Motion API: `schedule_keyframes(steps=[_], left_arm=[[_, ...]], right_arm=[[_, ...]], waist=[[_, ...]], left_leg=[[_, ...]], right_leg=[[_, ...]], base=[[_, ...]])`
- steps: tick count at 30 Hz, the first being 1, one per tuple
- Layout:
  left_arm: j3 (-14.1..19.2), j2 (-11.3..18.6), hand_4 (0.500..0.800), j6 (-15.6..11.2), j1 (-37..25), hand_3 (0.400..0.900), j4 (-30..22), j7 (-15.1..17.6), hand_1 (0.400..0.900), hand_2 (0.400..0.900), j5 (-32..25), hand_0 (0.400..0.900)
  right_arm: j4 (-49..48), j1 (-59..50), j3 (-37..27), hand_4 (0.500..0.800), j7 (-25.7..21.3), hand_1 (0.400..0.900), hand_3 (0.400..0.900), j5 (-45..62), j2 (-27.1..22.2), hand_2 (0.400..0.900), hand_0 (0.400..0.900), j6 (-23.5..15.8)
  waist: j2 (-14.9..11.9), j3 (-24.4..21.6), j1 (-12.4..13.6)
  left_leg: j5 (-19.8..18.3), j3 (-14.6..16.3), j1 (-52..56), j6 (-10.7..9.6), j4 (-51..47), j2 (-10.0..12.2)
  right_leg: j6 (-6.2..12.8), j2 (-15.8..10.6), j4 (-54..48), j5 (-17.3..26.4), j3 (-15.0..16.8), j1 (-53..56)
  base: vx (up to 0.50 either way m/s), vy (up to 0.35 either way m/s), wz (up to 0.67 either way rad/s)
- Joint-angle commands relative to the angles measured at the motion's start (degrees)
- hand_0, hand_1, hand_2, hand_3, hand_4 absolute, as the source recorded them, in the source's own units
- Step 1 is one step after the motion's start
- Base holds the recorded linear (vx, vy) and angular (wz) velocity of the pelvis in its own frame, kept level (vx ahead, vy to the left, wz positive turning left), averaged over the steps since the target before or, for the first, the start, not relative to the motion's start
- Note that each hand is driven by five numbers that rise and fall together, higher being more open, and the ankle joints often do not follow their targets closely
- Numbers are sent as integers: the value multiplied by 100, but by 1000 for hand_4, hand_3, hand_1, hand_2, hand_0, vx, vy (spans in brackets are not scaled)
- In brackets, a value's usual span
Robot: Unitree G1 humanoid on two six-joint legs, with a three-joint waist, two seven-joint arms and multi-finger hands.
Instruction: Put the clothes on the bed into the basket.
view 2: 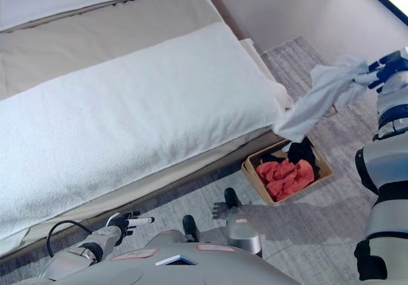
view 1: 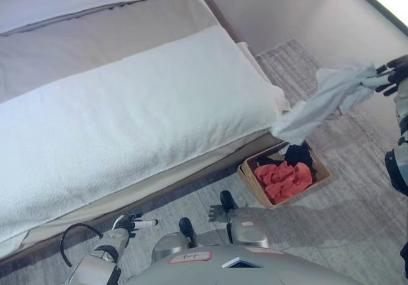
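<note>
My right hand [view 1: 390, 74] is raised at the right edge, shut on a pale grey-white garment [view 1: 324, 101] that hangs stretched down and left from it. The cloth's lower end dangles just above the wicker basket [view 1: 322, 170] on the floor beside the bed's corner. Inside the basket lie a red-orange garment [view 1: 285, 180] and a black one [view 1: 298, 153]. My left hand [view 1: 131, 223] is low at the bottom left by the bed's side, fingers relaxed and holding nothing. The bed [view 1: 115, 119] has a white cover with no loose clothes visible on it.
The bed fills the left and middle of the view, its wooden base edge [view 1: 191, 176] running diagonally. A grey rug [view 1: 344, 221] covers the floor under the basket. A pale wall [view 1: 274, 11] rises behind the bed's far corner.
</note>
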Motion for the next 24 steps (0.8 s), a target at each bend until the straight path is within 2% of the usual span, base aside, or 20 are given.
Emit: schedule_keyframes(steps=[1, 9, 17, 18, 19, 24], left_arm=[[87, 384, 800, -67, -60, 900, 232, 61, 900, 900, 159, 900], [145, 399, 800, -55, -55, 900, 240, 93, 900, 900, 219, 900], [150, 387, 800, -48, -115, 900, 246, 141, 900, 900, 223, 900], [150, 367, 800, -52, -113, 900, 250, 150, 900, 900, 216, 900], [142, 341, 800, -54, -107, 900, 241, 155, 900, 900, 210, 900], [134, 315, 800, -47, -111, 900, 251, 148, 900, 900, 229, 900]], right_arm=[[291, -711, 160, 500, -214, 400, 400, -105, -687, 400, 400, -181], [206, -363, -101, 500, -212, 400, 400, -68, -793, 400, 400, -184], [144, -197, -195, 500, -181, 400, 400, -21, -773, 400, 400, -179], [150, -192, -250, 702, -248, 737, 737, 1, -777, 737, 737, -166], [143, -123, -293, 800, -250, 900, 900, -5, -754, 900, 900, -174], [168, 1, -340, 800, -198, 900, 900, -19, -760, 900, 900, -180]], waist=[[20, -156, -52], [151, -102, -173], [216, -4, -189], [224, 1, -190], [231, 13, -184], [229, 31, -148]], left_leg=[[-607, -56, 43, 47, 267, 57], [-673, 70, 96, 49, 332, 53], [-632, 111, 63, 21, 306, 53], [-618, 103, 61, 11, 289, 57], [-608, 81, 55, 5, 274, 63], [-558, -22, 32, -31, 226, 84]], right_leg=[[452, -83, 118, -190, -88, 149], [460, -78, 128, -208, -67, 170], [455, -87, 112, -184, -37, 122], [450, -92, 109, -187, -52, 126], [445, -101, 103, -189, -74, 128], [407, -115, 80, -215, -177, 159]], base=[[1, -6, -9], [4, 6, -11], [1, 2, -5], [1, -20, 11], [-2, -22, 12], [-1, -27, 13]])
